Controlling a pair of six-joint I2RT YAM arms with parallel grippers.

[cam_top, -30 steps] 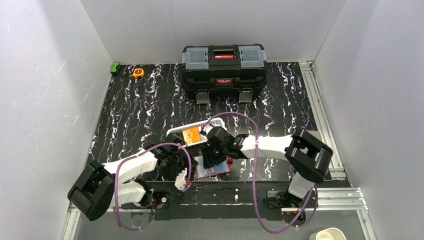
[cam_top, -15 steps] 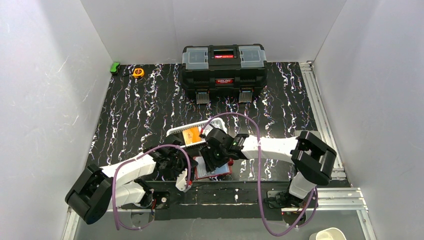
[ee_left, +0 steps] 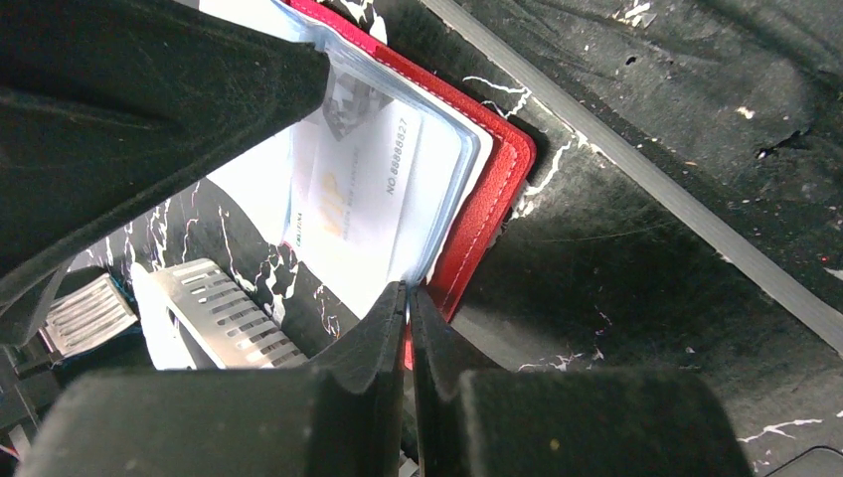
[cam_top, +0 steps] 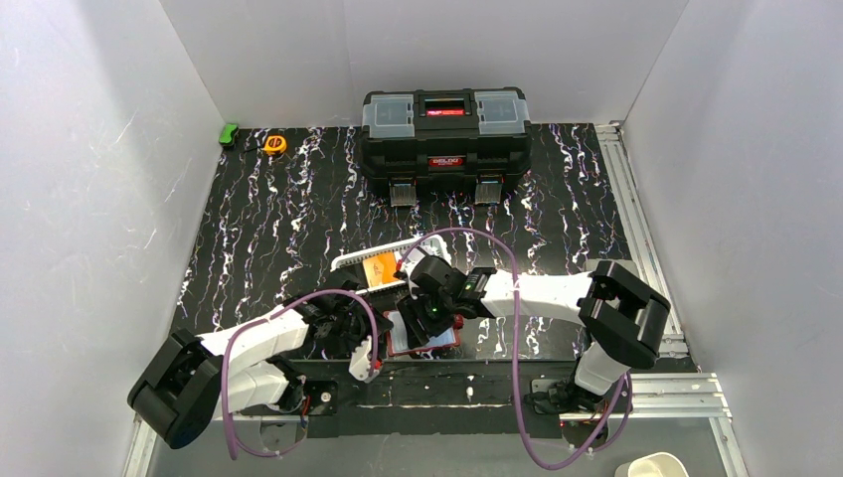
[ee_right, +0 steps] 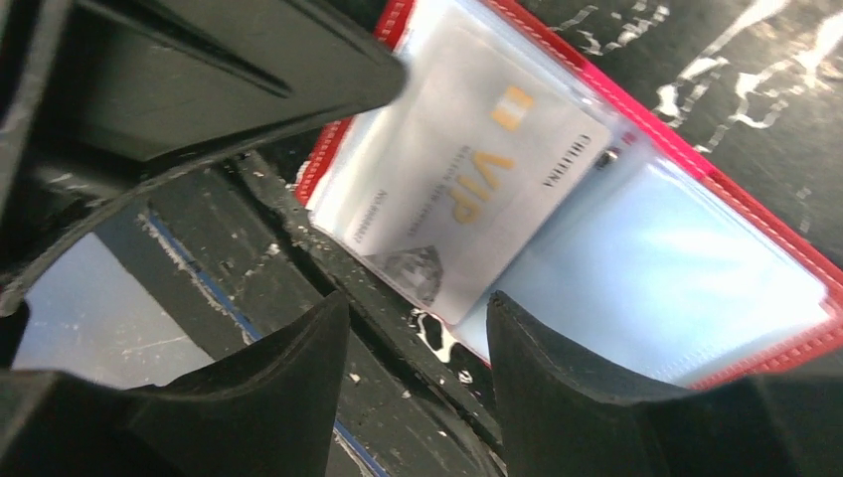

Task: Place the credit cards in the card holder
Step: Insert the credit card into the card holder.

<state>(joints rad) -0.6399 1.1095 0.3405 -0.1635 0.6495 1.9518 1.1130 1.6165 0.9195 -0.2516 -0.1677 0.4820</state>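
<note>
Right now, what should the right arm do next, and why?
Probably lift the right gripper away toward the orange card in the white basket: its jaws are open and empty, the silver VIP card seems seated in the sleeve, and the left gripper is shut on the card holder's edge.

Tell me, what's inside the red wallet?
The wallet holds clear sleeves; one shows a pale VIP card, the next looks light blue. Sleeves underneath are covered.

Red leather card holder (cam_top: 437, 341) at near edge of black marbled table (cam_top: 268, 219); white mesh basket (cam_top: 350, 260) holding orange plastic card (cam_top: 380, 268) just behind
</note>
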